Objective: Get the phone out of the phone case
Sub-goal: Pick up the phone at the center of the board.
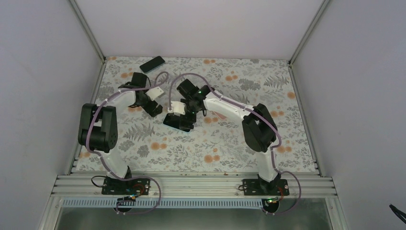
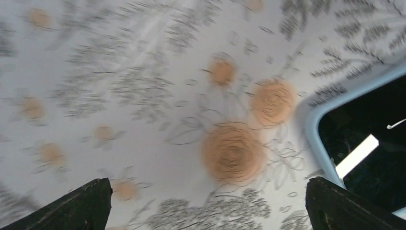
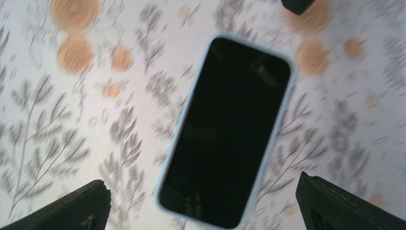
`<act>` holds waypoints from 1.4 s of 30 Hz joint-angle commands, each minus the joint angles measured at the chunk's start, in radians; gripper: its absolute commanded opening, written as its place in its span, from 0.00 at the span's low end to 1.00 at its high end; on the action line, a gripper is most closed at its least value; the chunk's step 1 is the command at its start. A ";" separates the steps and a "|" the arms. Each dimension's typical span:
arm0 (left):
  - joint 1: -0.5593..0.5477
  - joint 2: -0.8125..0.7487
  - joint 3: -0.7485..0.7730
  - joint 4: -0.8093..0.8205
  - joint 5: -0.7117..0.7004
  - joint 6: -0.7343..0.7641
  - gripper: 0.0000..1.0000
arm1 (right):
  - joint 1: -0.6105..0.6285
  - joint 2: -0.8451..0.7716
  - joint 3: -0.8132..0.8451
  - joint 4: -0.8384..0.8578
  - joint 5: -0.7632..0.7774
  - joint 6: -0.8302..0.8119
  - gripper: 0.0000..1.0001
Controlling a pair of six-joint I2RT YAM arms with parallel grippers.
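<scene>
**Item 1. Dark flat rectangular slab** (image 1: 152, 63). It lies at the far left back of the floral-printed tablecloth (image 1: 249, 143), close behind the left arm. Whether it is a second handset cannot be told.

**Item 2. Left gripper** (image 2: 208, 203). The black fingers are spread wide with nothing between them. It hangs over bare cloth, just left of Item 3, whose corner shows at the right edge of the left wrist view.

**Item 3. Pale blue soft-rimmed phone case** (image 3: 269, 139).
- Position: lying flat on the cloth between the two grippers, touched by neither.
- Contents: a glossy black phone (image 3: 225, 134), face up. It fills the case to the rim, so the phone reads as not yet out.

**Item 4. Right gripper** (image 3: 203, 191). Fingers are fully apart and empty, poised directly above the case, which lies slantwise across the gap.

**Handling note (judgement).**
- The step in hand looks like re-taking hold.
- Best done with one gripper pinching the case along its long edges to pin it.
- The other gripper then catches a corner of the blue rim and peels it back off the glass.
- Squeezing phone and case together would only lock them.
- The slanted lie calls for a wrist turn first.
</scene>
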 commanded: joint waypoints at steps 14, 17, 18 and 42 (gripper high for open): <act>0.128 -0.105 0.066 -0.010 -0.007 -0.104 1.00 | 0.018 0.289 0.270 -0.112 0.014 0.189 1.00; 0.130 -0.104 0.067 -0.005 -0.016 -0.115 1.00 | 0.023 0.301 0.261 -0.118 0.032 0.194 1.00; 0.132 -0.104 0.068 -0.004 -0.018 -0.119 1.00 | 0.025 0.307 0.259 -0.123 0.041 0.199 1.00; 0.132 -0.114 0.047 -0.032 0.074 -0.182 1.00 | 0.024 0.346 0.139 -0.085 0.203 0.226 0.38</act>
